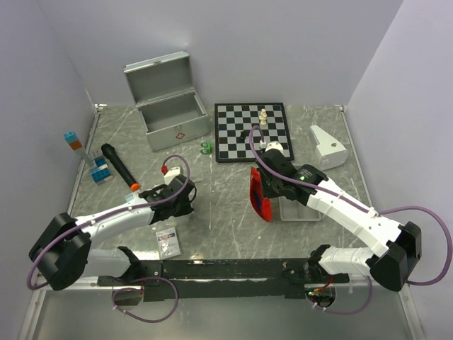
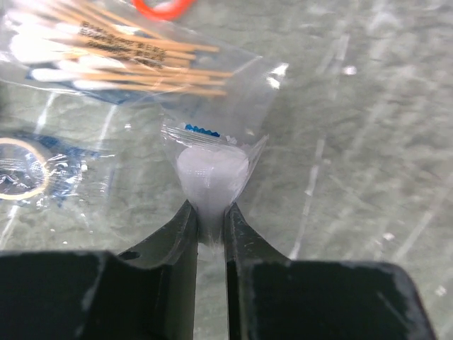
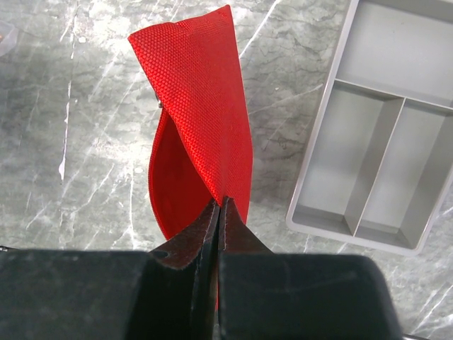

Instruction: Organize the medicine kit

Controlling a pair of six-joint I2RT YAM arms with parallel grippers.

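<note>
The medicine kit's silver metal case (image 1: 170,117) stands open at the back left, lid up. My right gripper (image 3: 221,204) is shut on one edge of the red pouch (image 3: 202,120), which hangs open above the table; in the top view the pouch (image 1: 260,197) is at the centre right, under my right gripper (image 1: 267,185). My left gripper (image 2: 210,211) is shut on a small clear packet with white padding (image 2: 211,173), low over the table. In the top view my left gripper (image 1: 185,200) is left of centre.
A bag of cotton swabs (image 2: 106,57), a red ring (image 2: 163,7) and a clear packet (image 2: 28,173) lie beyond my left gripper. The shallow grey tray (image 3: 315,152) lies right of the pouch. A chessboard (image 1: 251,131), a white object (image 1: 328,145), a black marker (image 1: 119,166) and blue blocks (image 1: 101,172) lie further off.
</note>
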